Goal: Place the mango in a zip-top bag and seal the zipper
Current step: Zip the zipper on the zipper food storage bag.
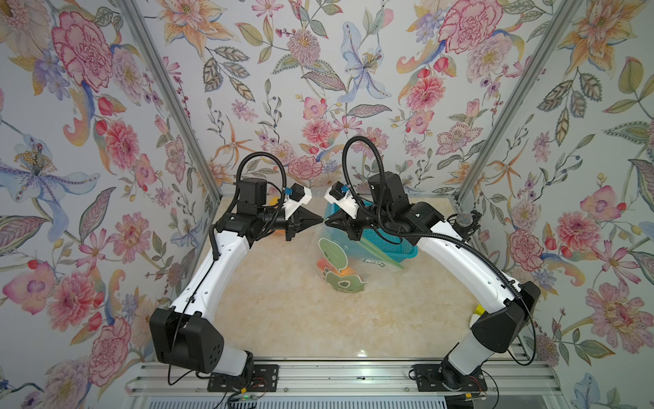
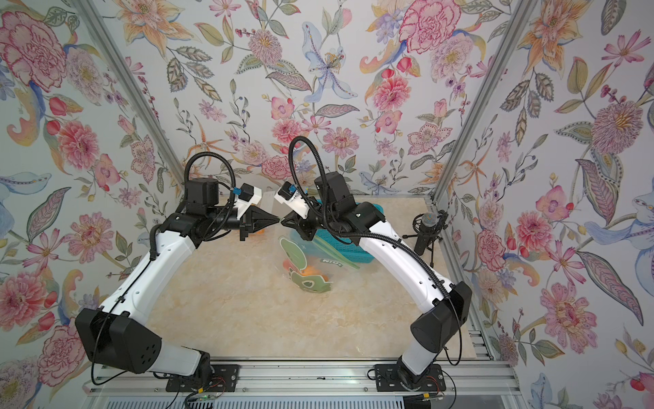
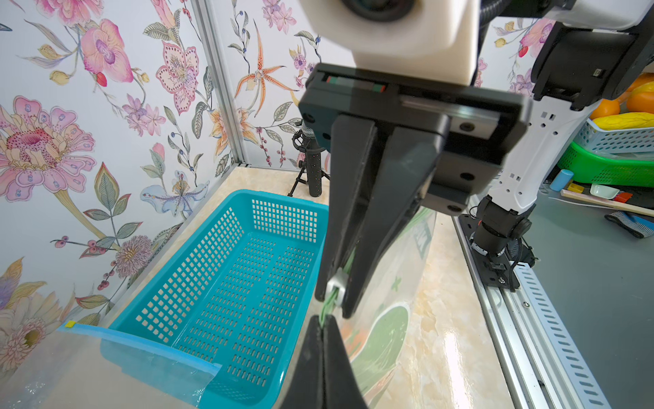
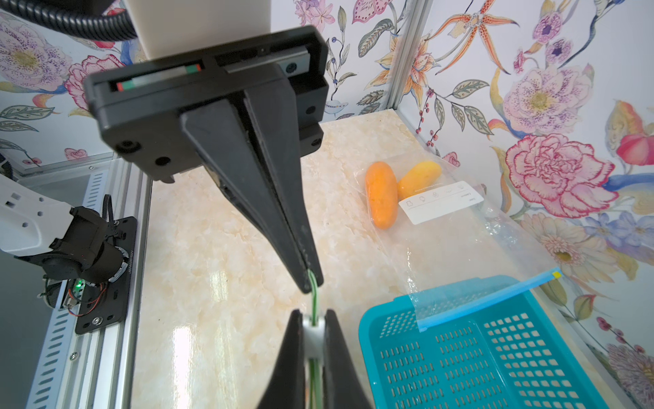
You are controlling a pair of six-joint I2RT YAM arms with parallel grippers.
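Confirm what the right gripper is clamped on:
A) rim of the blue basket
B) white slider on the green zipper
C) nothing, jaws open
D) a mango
B: in the right wrist view the right gripper is shut on the white slider, which sits on the green zipper. The left gripper pinches that zipper just beyond it.

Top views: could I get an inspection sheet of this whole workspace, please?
Surface: glossy cream marble-look tabletop.
Job's things: printed zip-top bag hangs between the arms, mango inside.
Clutter: blue basket; spare clear bag resting on its rim, two mangoes under or inside it; microphone.
Grippers: left gripper's jaws shut on the green zipper; right gripper's jaws shut on the slider.
Cables: black hoses loop above both wrists.
Surroundings: floral walls, metal frame.
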